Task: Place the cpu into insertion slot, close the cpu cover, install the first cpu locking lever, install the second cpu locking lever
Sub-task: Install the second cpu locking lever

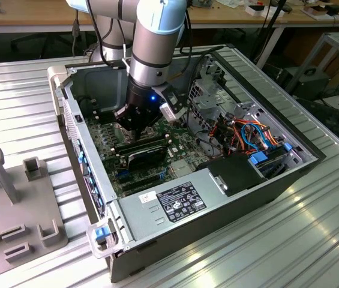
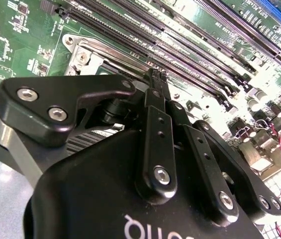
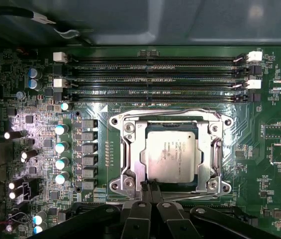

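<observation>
Ribbed metal tabletop (image 1: 289,240) carries an open computer case (image 1: 217,198), desks behind. Reaching steeply down inside, the arm holds its gripper (image 3: 152,188) at the socket's edge, fingers (image 2: 158,82) pressed together, nothing visible between them. Under the lowered cpu cover (image 3: 133,149), the cpu (image 3: 171,155) sits in the insertion slot (image 3: 172,128).

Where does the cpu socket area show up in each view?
Exterior view: hidden beneath the gripper, inside the case.
First wrist view: the cpu sits in the insertion slot under the cpu cover, centre frame.
Second wrist view: a socket frame corner above the gripper.
Shared landmark: the long black memory slots.
</observation>
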Tool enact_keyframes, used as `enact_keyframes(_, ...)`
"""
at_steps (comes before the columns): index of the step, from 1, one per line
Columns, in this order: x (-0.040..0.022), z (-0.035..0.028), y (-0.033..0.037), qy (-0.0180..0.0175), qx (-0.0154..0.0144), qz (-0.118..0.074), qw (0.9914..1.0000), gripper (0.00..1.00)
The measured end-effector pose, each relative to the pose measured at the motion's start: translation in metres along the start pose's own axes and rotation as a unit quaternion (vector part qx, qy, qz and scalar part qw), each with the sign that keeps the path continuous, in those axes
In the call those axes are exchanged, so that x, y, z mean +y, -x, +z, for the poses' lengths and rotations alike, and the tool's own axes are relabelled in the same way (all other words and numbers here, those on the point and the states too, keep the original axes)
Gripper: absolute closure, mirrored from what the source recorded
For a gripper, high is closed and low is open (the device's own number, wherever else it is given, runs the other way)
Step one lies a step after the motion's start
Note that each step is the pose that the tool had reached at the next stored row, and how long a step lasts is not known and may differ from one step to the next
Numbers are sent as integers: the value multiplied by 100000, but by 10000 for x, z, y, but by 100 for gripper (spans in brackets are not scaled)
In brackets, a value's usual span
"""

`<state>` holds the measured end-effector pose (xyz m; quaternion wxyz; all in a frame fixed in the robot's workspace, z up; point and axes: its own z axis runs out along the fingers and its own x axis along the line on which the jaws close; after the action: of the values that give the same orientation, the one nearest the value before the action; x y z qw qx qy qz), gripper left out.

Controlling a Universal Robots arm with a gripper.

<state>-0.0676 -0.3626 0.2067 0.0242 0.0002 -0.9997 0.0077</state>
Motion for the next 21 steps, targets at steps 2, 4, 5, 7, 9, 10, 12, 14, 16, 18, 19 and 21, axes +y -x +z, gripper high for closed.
enact_keyframes(2, 2, 4, 0, 20, 2, 0, 100000, 89)
enact_keyframes(4, 4, 7, 0, 49, 0, -2, 100000, 89)
enact_keyframes(5, 7, 10, 0, 72, -2, -1, 100000, 89)
enact_keyframes(7, 11, 14, 1, 119, -8, -4, 100000, 89)
enact_keyframes(9, 17, 16, 1, 152, 0, -8, 100000, 89)
enact_keyframes(10, 19, 18, 1, 178, -1, -12, 100000, 89)
enact_keyframes(12, 23, 22, 1, 222, 1, -9, 100000, 89)
enact_keyframes(14, 27, 25, 1, 258, 9, -12, 100000, 89)
enact_keyframes(16, 29, 30, 1, 305, 9, -17, 100000, 89)
enact_keyframes(18, 33, 37, 1, 394, 9, -19, 99999, 89)
enact_keyframes(19, 34, 39, 1, 449, 7, -22, 99999, 89)
enact_keyframes(21, 37, 44, 2, 614, 14, -26, 99998, 89)
